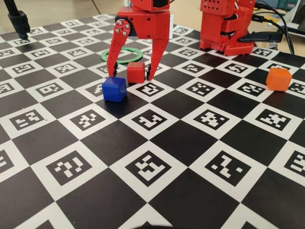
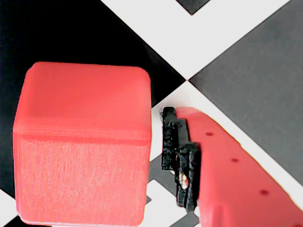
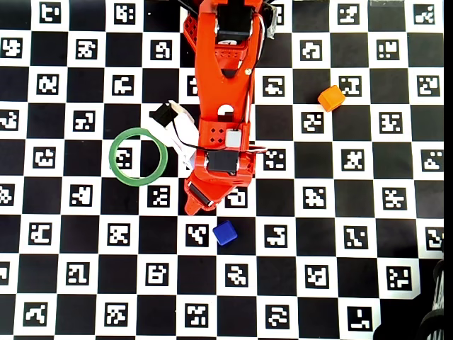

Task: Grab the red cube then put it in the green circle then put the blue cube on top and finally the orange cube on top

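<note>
Three cubes on the board, none yet in the ring.
The gripper [image 1: 132,75] stands wide open astride the red cube [image 1: 136,72], holding nothing. The cube looks light, stiff and matte; its flat side faces should give good hold. The green ring [image 1: 123,55] behind is empty; the blue cube [image 1: 114,88] sits beside, the orange cube [image 1: 278,78] well apart.

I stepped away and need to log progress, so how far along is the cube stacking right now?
Nothing is placed yet: the green ring is empty. In hand: the open gripper is down at the board, straddling the red cube, with a gap beside one finger in the wrist view, so no grasp yet. Left: move red into the ring, then stack the blue cube and the orange cube.
</note>
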Action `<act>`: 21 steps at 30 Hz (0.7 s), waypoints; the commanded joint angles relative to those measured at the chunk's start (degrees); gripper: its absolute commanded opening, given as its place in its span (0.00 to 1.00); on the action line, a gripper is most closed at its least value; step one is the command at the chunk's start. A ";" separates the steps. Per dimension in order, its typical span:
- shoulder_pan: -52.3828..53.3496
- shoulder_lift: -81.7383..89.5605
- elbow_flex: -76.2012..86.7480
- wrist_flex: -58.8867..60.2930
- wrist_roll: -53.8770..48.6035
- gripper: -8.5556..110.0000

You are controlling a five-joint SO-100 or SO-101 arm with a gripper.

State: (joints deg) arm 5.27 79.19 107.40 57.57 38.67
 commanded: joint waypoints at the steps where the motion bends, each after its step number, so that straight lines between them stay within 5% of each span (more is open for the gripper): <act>1: 0.79 2.81 0.18 -0.09 0.35 0.22; 21: 0.44 7.12 -3.34 4.66 -8.09 0.14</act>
State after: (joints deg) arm 5.71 80.07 107.75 59.59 32.17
